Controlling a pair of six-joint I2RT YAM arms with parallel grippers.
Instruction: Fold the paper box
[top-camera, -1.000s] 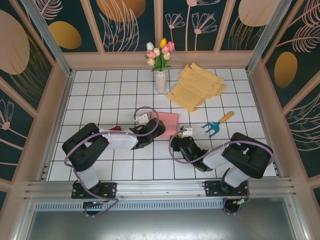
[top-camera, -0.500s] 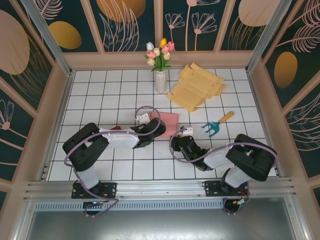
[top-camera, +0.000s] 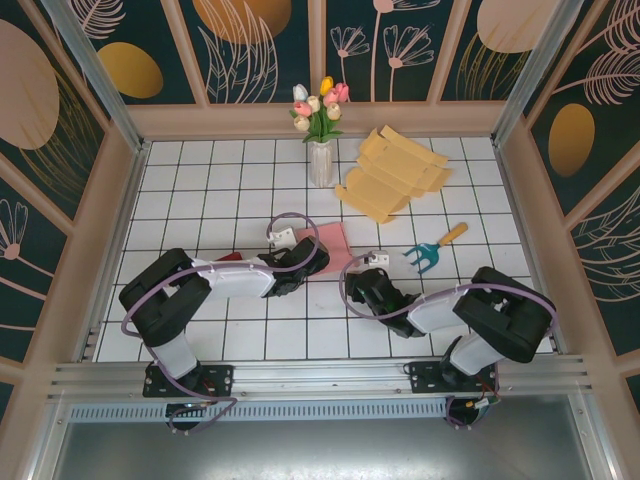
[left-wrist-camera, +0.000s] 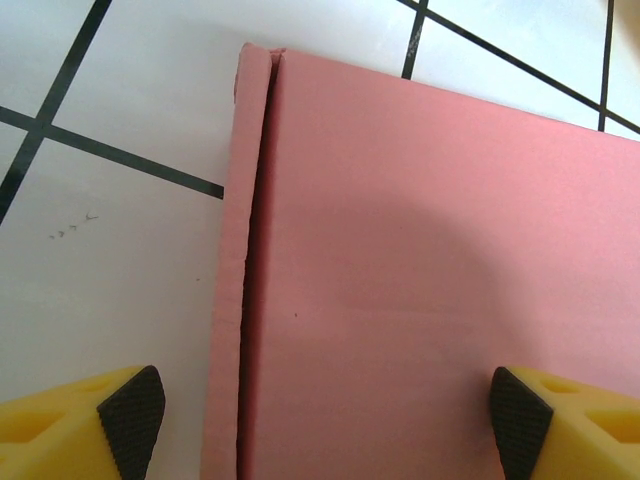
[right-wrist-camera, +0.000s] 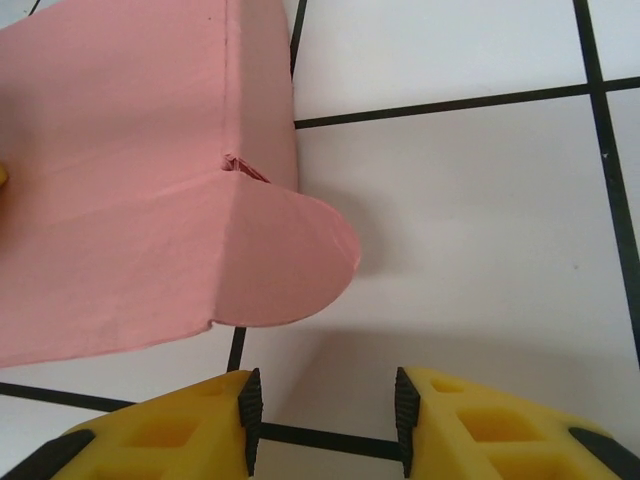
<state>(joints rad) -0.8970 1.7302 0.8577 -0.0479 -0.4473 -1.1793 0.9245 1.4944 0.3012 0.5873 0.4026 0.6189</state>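
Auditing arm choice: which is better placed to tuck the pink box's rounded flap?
Right, probably: the right end effector faces the rounded flap, jaws apart; the left end effector hovers over the flat panel.

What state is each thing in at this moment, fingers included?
pink paper box: partly folded, rounded end flap sticking out, not gripped
left fingers: open wide, one over the box, one off its edge
right fingers: open, nothing between them, just short of the flap
yellow box blanks: unfolded, stacked flat
vase of tulips: upright
hand fork: lying flat
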